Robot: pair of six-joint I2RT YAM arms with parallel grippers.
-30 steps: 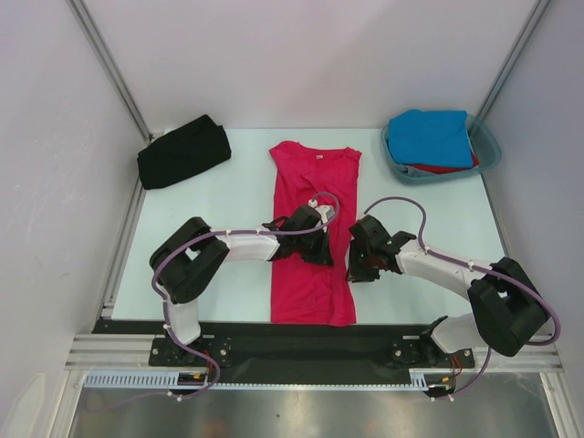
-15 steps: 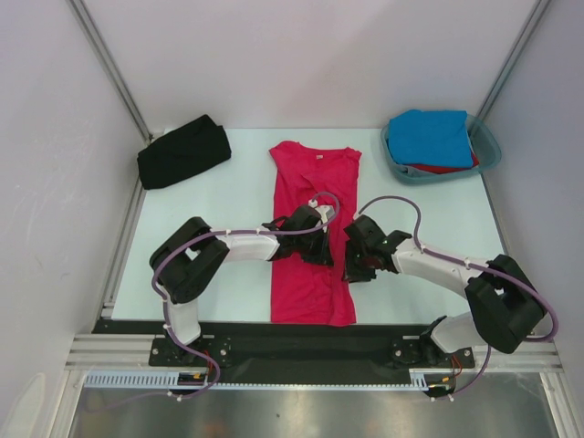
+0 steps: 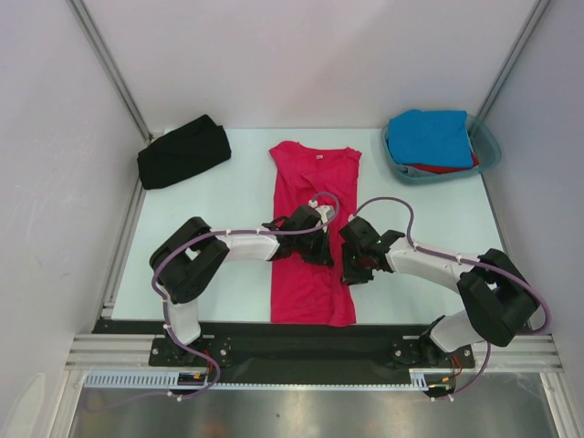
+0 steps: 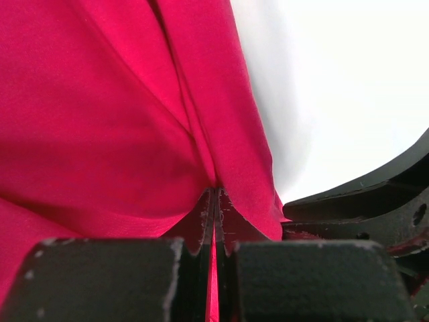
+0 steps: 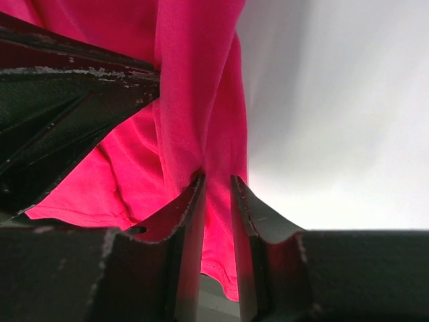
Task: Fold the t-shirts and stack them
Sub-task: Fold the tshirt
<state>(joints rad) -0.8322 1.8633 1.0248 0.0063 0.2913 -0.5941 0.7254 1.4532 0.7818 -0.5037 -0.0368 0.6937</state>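
While I look down from the top view, the crimson-pink t-shirt (image 3: 306,187) lies lengthwise in the middle of the pale surface (image 3: 228,205), collar and small white label at the far end, hem near my bases. My left hand (image 3: 319,248) sits on the shirt around its middle, and my right hand (image 3: 352,270) is at the shirt's right edge, just beside the left one. A black t-shirt (image 3: 182,153) lies bundled at the far left corner. At the far right, a teal tub (image 3: 489,146) holds a bright blue t-shirt (image 3: 431,137) with a red t-shirt (image 3: 444,168) showing under it.

Through the left wrist view, my left hand (image 4: 214,201) is pressed together on a pinch of the crimson-pink t-shirt (image 4: 100,121); creases run out from the tips, and no gap shows between the fingers (image 4: 198,225). Bare surface (image 4: 348,87) lies to the right, and a black part, likely my other hand, is at the lower right.

Through the right wrist view, my right hand (image 5: 218,184) stands narrow, with a slim gap between its fingers (image 5: 190,218). A folded edge of the crimson-pink t-shirt (image 5: 194,87) runs down into that gap; whether the pads touch the cloth I cannot tell. White surface (image 5: 335,134) fills the right side, and a black part crosses the upper left.
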